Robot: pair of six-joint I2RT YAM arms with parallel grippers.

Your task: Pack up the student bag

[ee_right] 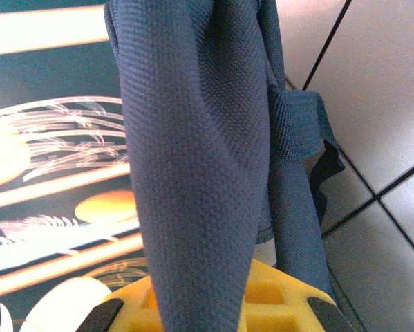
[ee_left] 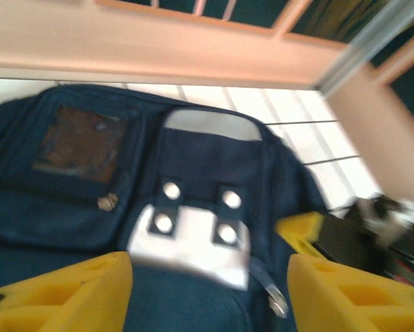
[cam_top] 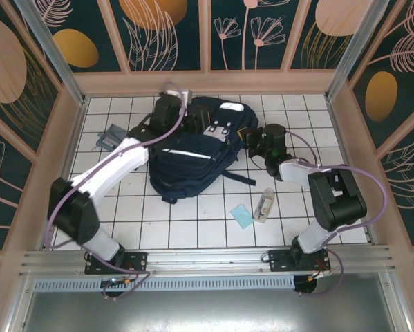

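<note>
Large navy-blue fabric student bag with white reflective stripes lies flat on the white tiled desk, toward the far middle, between the two arms. A grey-white patch with dark squares faces up on its upper part. Left jaws are spread wide, with the yellow fingers either side of the patch, over the bag and gripping nothing; the left wrist view is blurred, so cannot tell if they touch the fabric. Right jaws are pressed together at the bag's right edge, pinching a fold of its navy fabric that rises from between them. A dark strap trails off the bag to the right. Right and nearer, apart from the bag, is a flat light-blue rectangular piece, with a small clear plastic bottle lying just beside it. Left of the bag, beyond the left arm, is a flat grey-blue pouch.
</note>
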